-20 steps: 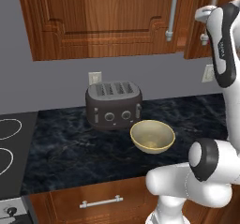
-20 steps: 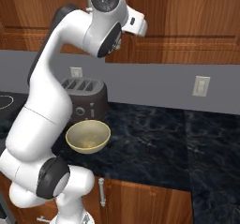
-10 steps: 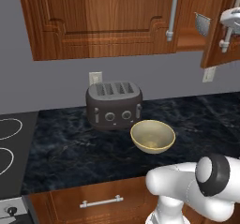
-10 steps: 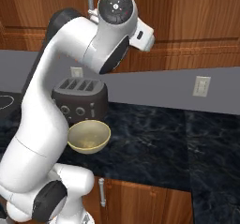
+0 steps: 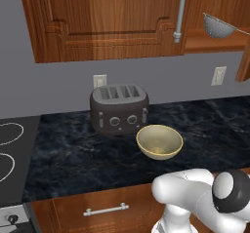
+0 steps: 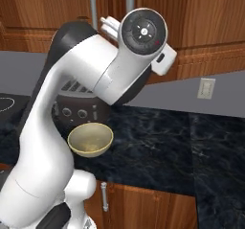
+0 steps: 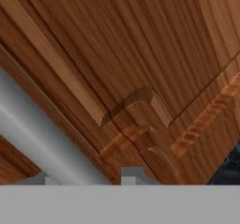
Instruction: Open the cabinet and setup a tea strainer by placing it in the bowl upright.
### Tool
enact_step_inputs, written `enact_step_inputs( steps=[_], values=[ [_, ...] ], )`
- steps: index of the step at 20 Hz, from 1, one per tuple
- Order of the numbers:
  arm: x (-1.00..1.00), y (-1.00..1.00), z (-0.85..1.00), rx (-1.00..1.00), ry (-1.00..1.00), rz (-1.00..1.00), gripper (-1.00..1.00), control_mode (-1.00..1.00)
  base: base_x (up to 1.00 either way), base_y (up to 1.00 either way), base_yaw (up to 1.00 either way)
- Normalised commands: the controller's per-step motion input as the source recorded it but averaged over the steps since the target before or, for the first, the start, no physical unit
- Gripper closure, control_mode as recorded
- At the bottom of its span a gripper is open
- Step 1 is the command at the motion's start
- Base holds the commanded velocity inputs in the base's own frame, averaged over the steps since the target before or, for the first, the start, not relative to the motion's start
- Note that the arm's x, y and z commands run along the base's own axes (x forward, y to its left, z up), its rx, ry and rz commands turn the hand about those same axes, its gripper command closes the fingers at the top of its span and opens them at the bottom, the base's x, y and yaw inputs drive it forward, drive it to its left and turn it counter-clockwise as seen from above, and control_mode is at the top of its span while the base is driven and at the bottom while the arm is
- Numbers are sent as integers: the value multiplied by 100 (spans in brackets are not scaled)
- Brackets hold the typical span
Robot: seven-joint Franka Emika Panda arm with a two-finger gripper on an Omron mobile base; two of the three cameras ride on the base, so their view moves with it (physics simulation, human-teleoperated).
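Observation:
The cabinet point(image 5: 112, 17) hangs above the counter. Its left door is closed, with a silver bar handle point(image 5: 180, 12). The right door point(image 5: 244, 66) stands swung out, baring a shelf. On that shelf rests the tea strainer point(image 5: 217, 27), a small silver mesh basket with a thin handle pointing right. In the hand view my gripper point(image 7: 89, 176) sits close against a wooden door point(image 7: 140, 54), its tips on either side of the silver bar handle point(image 7: 42, 134). The cream bowl point(image 5: 159, 142) point(image 6: 90, 139) stands upright on the dark counter, right of and in front of the toaster.
A dark grey four-slot toaster point(image 5: 118, 109) stands by the back wall. A stovetop point(image 5: 10, 144) lies at the left. My arm's big elbow point(image 6: 139, 36) covers much of the right base view. A wall socket point(image 5: 218, 75) sits under the open cabinet. A drawer handle point(image 5: 105, 210) shows below the counter.
The right cabinet door has swung further open, and the strainer on the shelf shows fully. The arm's upper part has moved right, out of the left base view.

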Motion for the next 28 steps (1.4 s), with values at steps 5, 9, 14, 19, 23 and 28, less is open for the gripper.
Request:
enact_step_inputs(
  steps=[5,9,14,19,23,28],
  values=[
    [-98,-53,12,2,0,-3,100,-100,0,0,0],
    [-88,-3,12,0,-1,-7,100,-100,0,0,0],
    [-66,14,15,-7,-1,-1,-100,-100,0,0,0],
    [-61,43,29,-20,0,0,-100,-100,0,0,0],
    [-4,87,8,-55,25,14,-100,-100,0,0,0],
    [3,63,-4,-60,26,11,-100,-100,0,0,0]
  ],
)
